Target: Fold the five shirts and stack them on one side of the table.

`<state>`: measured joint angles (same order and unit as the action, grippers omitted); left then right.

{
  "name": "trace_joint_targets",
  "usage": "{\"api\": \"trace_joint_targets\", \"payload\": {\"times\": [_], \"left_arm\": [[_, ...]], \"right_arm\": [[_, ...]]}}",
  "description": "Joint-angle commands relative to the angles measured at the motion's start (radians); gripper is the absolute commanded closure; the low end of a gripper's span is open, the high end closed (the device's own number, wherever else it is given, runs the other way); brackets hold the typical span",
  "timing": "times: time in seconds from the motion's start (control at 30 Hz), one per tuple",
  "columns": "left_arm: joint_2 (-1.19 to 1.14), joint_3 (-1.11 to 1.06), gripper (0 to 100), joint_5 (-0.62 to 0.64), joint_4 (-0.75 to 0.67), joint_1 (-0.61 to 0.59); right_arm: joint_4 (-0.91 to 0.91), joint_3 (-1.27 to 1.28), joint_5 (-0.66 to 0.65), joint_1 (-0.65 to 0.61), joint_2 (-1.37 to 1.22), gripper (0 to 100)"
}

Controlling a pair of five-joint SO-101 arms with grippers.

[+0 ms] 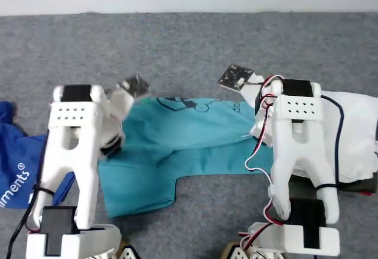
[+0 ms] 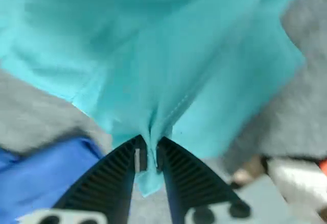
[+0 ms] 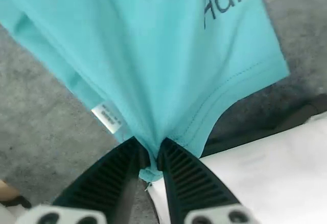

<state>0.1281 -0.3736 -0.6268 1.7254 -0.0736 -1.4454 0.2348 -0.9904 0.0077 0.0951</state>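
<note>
Logged teal fabric shirt (image 1: 177,138) mid grey worktop (image 1: 177,46), part folded, pinched at opposite edges by left end effector (image 2: 148,157) and right end effector (image 3: 150,157), both clamped tight on its cloth. Noted crumpled blue fabric shirt (image 1: 18,164) and white fabric shirt (image 1: 354,129) at either side; judged folding mostly outstanding.

A rumpled teal shirt (image 1: 177,146) lies mid-table between a blue shirt (image 1: 15,158) and a white shirt (image 1: 354,135).
</note>
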Motion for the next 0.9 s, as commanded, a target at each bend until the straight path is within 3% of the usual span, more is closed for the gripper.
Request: {"api": "trace_joint_targets", "payload": {"times": [0.0, 0.67, 0.87], "left_arm": [[0.048, -0.099, 98, -0.017, 0.031, 0.005], [0.038, -0.269, 94, -0.167, 0.031, 0.020], [0.048, -0.288, 85, -0.173, 0.028, 0.000]], "right_arm": [[-0.013, -0.077, -0.028, 0.025, 0.051, 99.0], [-0.018, 0.014, -0.094, 0.068, 0.050, 99.0], [-0.054, 0.009, -0.094, 0.068, 0.056, 96.1]]}}
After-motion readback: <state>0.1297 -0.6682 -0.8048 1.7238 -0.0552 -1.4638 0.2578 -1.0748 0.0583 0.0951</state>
